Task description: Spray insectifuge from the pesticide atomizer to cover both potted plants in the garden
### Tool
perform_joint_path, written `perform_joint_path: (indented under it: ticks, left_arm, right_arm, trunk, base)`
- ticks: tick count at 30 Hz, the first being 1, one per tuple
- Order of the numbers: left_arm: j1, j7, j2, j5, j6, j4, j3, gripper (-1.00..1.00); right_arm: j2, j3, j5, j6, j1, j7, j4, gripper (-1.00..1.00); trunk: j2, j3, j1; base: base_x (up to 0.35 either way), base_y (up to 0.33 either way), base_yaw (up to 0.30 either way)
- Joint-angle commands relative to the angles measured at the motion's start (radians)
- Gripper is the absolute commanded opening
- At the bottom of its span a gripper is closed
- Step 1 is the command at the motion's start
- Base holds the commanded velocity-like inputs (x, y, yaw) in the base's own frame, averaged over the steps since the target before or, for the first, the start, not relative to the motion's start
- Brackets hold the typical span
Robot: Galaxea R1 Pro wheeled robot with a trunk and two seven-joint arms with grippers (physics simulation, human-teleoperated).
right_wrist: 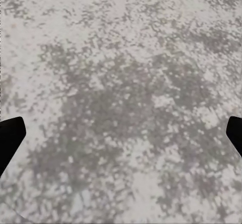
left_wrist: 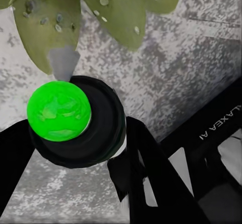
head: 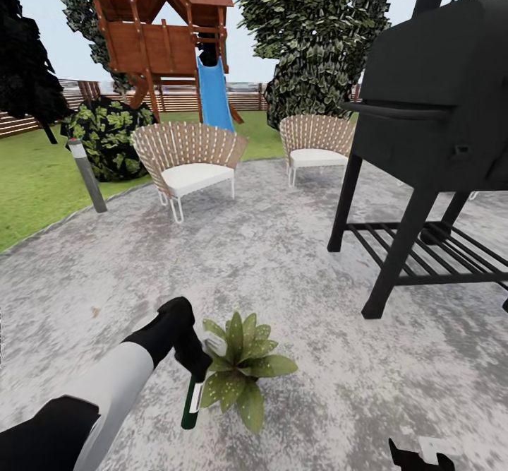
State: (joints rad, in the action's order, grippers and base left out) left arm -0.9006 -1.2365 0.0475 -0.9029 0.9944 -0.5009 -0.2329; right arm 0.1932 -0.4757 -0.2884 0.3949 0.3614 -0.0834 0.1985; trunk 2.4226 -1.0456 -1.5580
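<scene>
One potted plant (head: 243,368), a low rosette of broad green leaves flecked with pale droplets, sits on the stone patio (head: 268,259) close in front of me; its leaves hide the pot. My left gripper (head: 192,358) is just left of it, shut on the pesticide atomizer (head: 190,406), a slim dark-green bottle with a white patch hanging downward. In the left wrist view the atomizer (left_wrist: 59,111) appears end-on as a bright green disc in a black ring, between black fingers (left_wrist: 146,168), under speckled leaves (left_wrist: 48,27). My right gripper (right_wrist: 121,136) is open over bare stone, and shows at the head view's lower edge (head: 416,458).
A black grill (head: 430,139) on legs stands at right. Two wicker chairs (head: 187,160) (head: 315,145) are at the patio's far side, a grey post (head: 88,174) and dark shrub (head: 109,135) at left. Lawn (head: 35,181), a wooden playhouse with blue slide (head: 212,93) and fence lie beyond.
</scene>
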Motion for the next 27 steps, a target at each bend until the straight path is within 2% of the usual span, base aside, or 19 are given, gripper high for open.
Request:
perform_joint_path:
  ticks: [1, 5, 10, 14, 22, 27]
  left_arm:
    - [0.0, -0.01, 0.0, -0.01, 0.007, 0.004, 0.0, -1.0]
    - [0.034, -0.006, -0.001, -0.016, 0.005, 0.01, -0.001, -1.0]
    - [0.042, -0.002, -0.002, -0.017, 0.003, 0.009, -0.002, -1.0]
    - [0.043, -0.001, 0.0, -0.017, 0.003, 0.0, -0.001, -1.0]
    - [0.04, -0.008, 0.003, -0.013, 0.005, -0.007, -0.001, -1.0]
    - [0.032, -0.01, 0.027, -0.013, 0.002, -0.007, -0.004, -1.0]
  right_arm:
    - [0.0, -0.008, -0.005, 0.003, 0.001, -0.007, -0.001, 1.0]
    - [-0.001, -0.008, -0.005, 0.003, 0.001, -0.007, -0.001, 1.0]
    - [-0.001, -0.008, -0.005, 0.003, 0.001, -0.007, -0.001, 1.0]
    - [-0.001, -0.008, -0.005, 0.003, 0.001, -0.007, -0.001, 1.0]
    - [-0.001, -0.008, -0.005, 0.003, 0.001, -0.007, -0.001, 1.0]
    - [-0.001, -0.009, -0.005, 0.003, 0.001, -0.007, -0.001, 1.0]
  trunk:
    - [0.0, -0.001, 0.0]
    - [0.0, -0.001, 0.0]
    - [0.0, -0.001, 0.0]
    - [0.0, -0.001, 0.0]
    - [0.0, -0.001, 0.0]
    - [0.0, -0.001, 0.0]
  base:
    - [0.011, -0.004, 0.134]
    - [0.003, -0.001, 0.241]
    - [0.0, 0.0, 0.238]
    - [0.051, -0.007, 0.041]
    - [0.228, -0.07, 0.002]
    - [0.023, -0.006, 0.0]
